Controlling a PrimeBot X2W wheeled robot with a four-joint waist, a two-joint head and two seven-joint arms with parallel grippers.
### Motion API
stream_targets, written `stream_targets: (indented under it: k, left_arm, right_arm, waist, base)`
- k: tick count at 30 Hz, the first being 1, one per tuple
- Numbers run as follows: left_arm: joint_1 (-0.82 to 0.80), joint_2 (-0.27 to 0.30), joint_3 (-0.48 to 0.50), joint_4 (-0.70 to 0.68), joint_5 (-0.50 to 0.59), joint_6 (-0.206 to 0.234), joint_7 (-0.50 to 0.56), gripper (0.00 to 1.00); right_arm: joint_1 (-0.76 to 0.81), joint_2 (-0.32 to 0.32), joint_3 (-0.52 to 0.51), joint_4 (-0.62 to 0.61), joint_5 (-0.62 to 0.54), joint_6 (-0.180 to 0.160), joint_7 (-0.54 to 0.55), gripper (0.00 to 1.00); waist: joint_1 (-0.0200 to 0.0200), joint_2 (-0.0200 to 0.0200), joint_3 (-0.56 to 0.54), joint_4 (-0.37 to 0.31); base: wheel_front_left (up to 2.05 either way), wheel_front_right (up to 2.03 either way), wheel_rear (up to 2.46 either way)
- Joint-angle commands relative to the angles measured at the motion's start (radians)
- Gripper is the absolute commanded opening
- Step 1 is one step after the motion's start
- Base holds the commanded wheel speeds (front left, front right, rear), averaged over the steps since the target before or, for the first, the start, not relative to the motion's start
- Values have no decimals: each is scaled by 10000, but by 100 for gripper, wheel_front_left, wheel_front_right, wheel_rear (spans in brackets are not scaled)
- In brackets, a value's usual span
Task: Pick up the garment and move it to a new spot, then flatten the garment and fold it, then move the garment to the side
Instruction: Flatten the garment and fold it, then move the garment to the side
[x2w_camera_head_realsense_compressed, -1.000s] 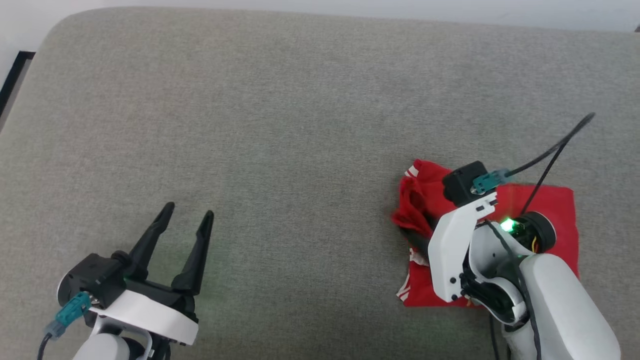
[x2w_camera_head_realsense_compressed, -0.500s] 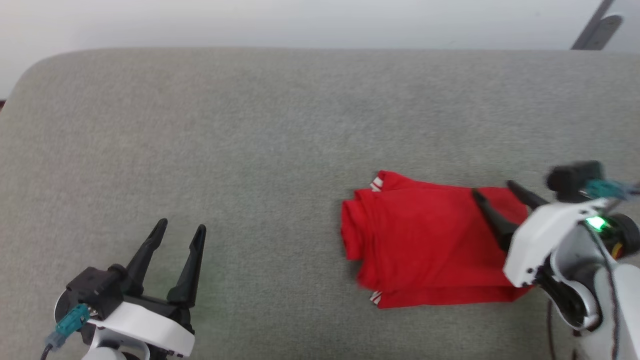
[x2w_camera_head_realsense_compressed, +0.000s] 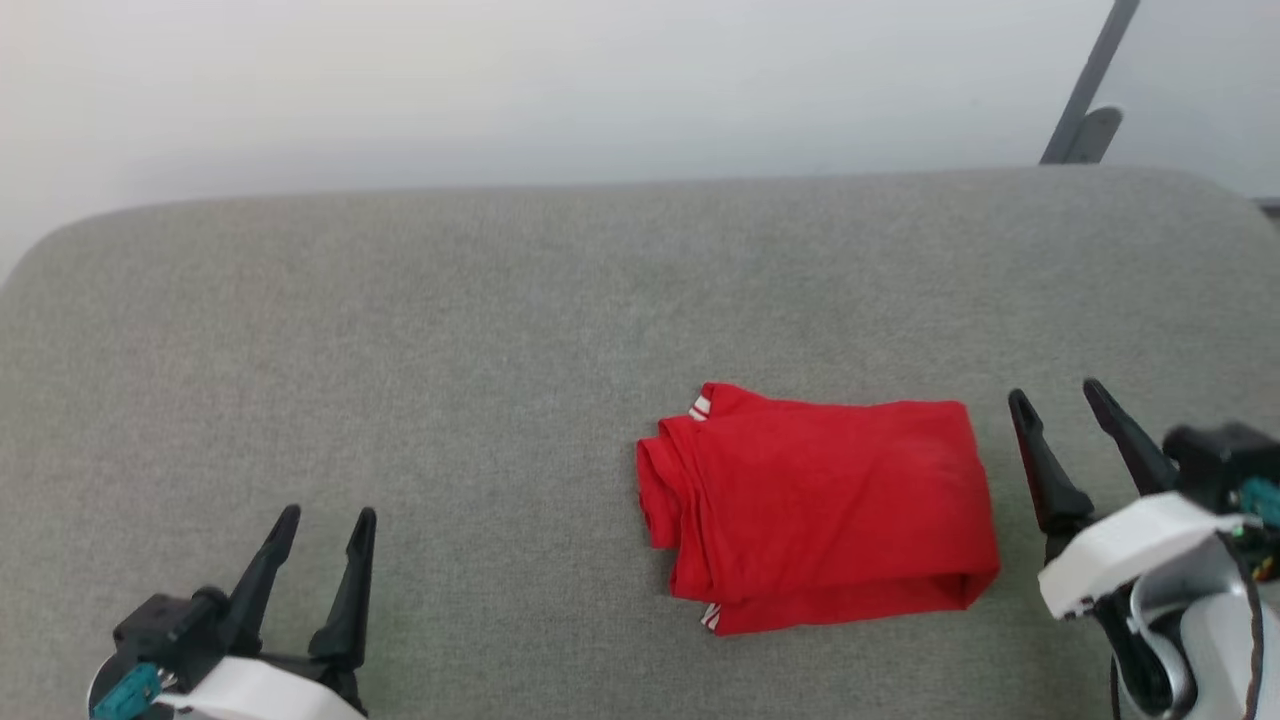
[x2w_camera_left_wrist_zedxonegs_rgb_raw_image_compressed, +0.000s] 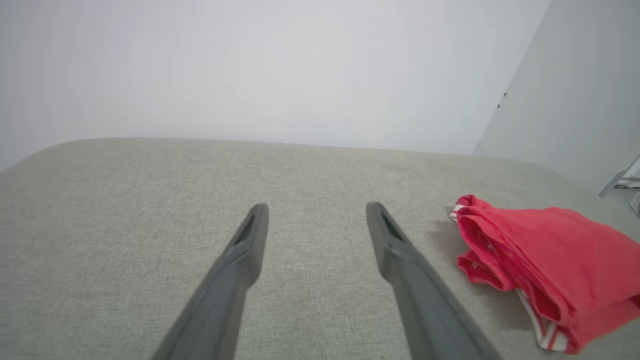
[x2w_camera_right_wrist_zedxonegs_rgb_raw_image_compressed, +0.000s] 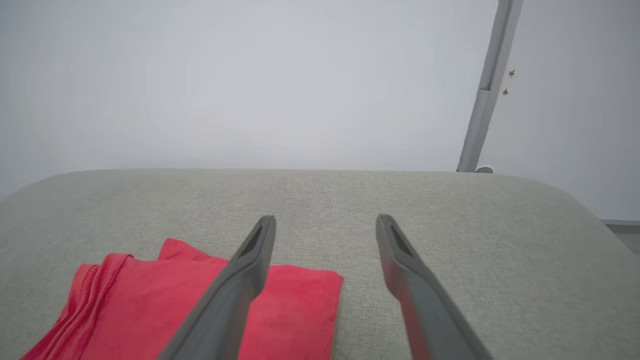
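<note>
On the lower left of the head view, the robot's left claw (x2w_camera_head_realsense_compressed: 328, 512) hangs over the grey woven-fabric padded surface (x2w_camera_head_realsense_compressed: 500, 330), its two long dark fingers spread apart and gripping nothing; its own wrist view shows bare fabric between the tips. Right of centre, the red thin-fabric jersey garment (x2w_camera_head_realsense_compressed: 820, 505) lies folded into a compact rectangle on the surface, its stacked layer edges and slivers of red-white striped trim facing left, well apart from the left claw. Just beside the garment's right edge, the right claw (x2w_camera_head_realsense_compressed: 1055, 391) stands released, fingers splayed and empty, clear of the cloth. Beyond the surface's far right corner, a slim grey metal post (x2w_camera_head_realsense_compressed: 1085, 90) rises against a pale wall (x2w_camera_head_realsense_compressed: 500, 90).
</note>
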Motion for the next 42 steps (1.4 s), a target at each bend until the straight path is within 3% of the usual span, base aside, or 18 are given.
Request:
stream_targets:
  k: [1, 10, 20, 28, 31, 40, 42]
  left_arm:
    - [180, -16, 96, -79, 154, 23, -50, 100]
    - [1162, -3, 829, -709, 423, 23, -50, 100]
    - [2232, -214, 1518, -1800, 743, 23, -50, 100]
    - [1865, -117, 1417, -1857, 716, 23, -50, 100]
    - [1639, -85, 1312, -1860, 655, 23, -50, 100]
    - [447, 140, 557, -1913, 316, 23, -50, 100]
    - [316, 191, 457, -1899, 281, 23, -50, 100]
  right_arm:
    - [186, 52, -7, 104, -13, -5, -283, 100]
    - [1335, 235, -408, -353, -211, -5, -1040, 100]
    - [2476, 686, -1366, -1727, -465, -5, -495, 100]
    - [2236, 870, -1369, -2197, -640, -5, 150, 100]
    - [1884, 757, -1271, -2097, -690, -5, 1030, 100]
    - [170, 303, -1168, -1860, -1069, -5, 5497, 100]
    - [16, 268, -1093, -1893, -1065, -5, 6000, 100]
  waist:
    - [0, -1, -201, -86]
    - [0, -1, -510, -157]
    - [0, -1, -248, -158]
    - [0, -1, 49, -11]
    - [0, -1, 258, 60]
    - [0, -1, 1478, 474]
    - [0, -1, 1604, 533]
  base:
    - [0, 0, 0]
    - [0, 0, 0]
    - [0, 0, 0]
    - [0, 0, 0]
    - [0, 0, 0]
    - [0, 0, 0]
    - [0, 0, 0]
